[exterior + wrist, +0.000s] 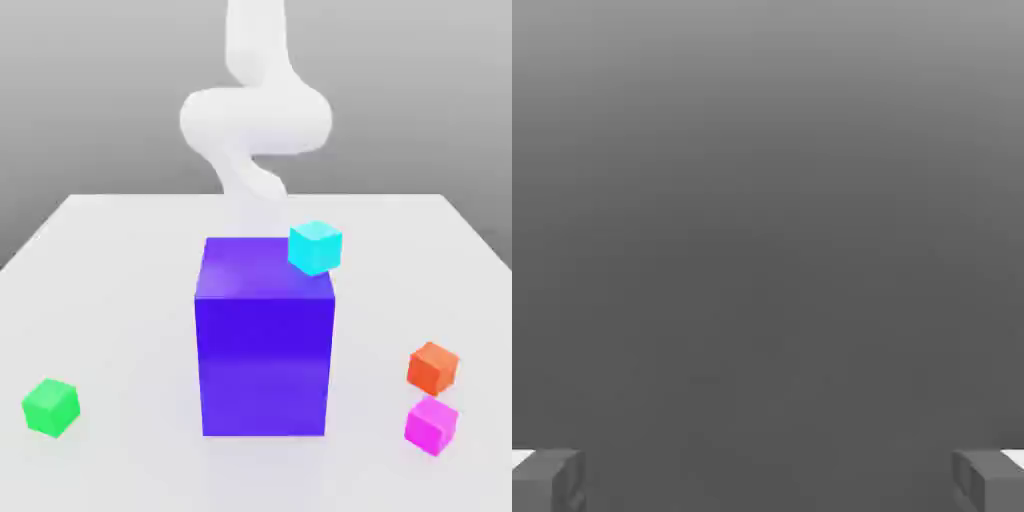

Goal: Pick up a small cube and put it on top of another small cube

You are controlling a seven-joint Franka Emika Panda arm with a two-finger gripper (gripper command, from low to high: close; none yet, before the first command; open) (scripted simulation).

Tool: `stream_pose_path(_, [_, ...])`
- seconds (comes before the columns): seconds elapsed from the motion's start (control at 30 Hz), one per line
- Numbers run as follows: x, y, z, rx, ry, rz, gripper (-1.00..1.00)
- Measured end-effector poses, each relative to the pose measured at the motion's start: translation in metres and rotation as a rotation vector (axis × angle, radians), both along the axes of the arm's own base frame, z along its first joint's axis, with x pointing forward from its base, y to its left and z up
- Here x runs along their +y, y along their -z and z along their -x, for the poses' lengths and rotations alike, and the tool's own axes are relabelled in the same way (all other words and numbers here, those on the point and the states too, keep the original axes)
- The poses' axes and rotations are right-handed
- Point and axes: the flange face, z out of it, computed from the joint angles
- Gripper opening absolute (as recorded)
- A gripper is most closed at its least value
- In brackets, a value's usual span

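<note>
Several small cubes lie on the white table (110,260). A green cube (51,407) sits near the front on the exterior view's left. An orange cube (433,367) and a magenta cube (432,425) sit close together at the front right. A cyan cube (315,247) shows at the far right top corner of the tall blue block (265,350); I cannot tell whether it rests on the block or lies behind it. In the hand view my gripper (768,482) is open, its fingertips (547,480) wide apart with nothing between them, facing a plain grey background.
The tall blue block stands in the middle of the table, much larger than the cubes. The white arm (255,120) rises behind it at the back, its lower part hidden by the block.
</note>
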Motion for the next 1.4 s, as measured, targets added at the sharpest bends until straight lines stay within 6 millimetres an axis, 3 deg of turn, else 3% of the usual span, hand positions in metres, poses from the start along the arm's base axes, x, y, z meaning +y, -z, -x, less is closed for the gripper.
stream_pose_path(0.2, [0.057,0.111,-0.059,0.175,-0.153,0.070,0.00])
stream_pose_path(0.4, [0.116,0.230,-0.079,0.340,-0.314,0.140,0.00])
stream_pose_path(0.53, [0.153,0.311,-0.071,0.449,-0.425,0.185,0.00])
stream_pose_path(0.67, [0.192,0.389,-0.044,0.555,-0.559,0.235,0.00])
stream_pose_path(0.8, [0.209,0.463,-0.011,0.662,-0.657,0.271,0.00])
stream_pose_path(0.97, [0.213,0.526,-0.002,0.686,-0.680,0.278,0.00])
stream_pose_path(1.0, [0.213,0.537,-0.002,0.686,-0.681,0.279,-1.00])
stream_pose_path(1.23, [0.213,0.539,-0.001,0.686,-0.681,0.279,-1.00])
stream_pose_path(1.4, [0.213,0.489,-0.002,0.686,-0.681,0.280,-1.00])
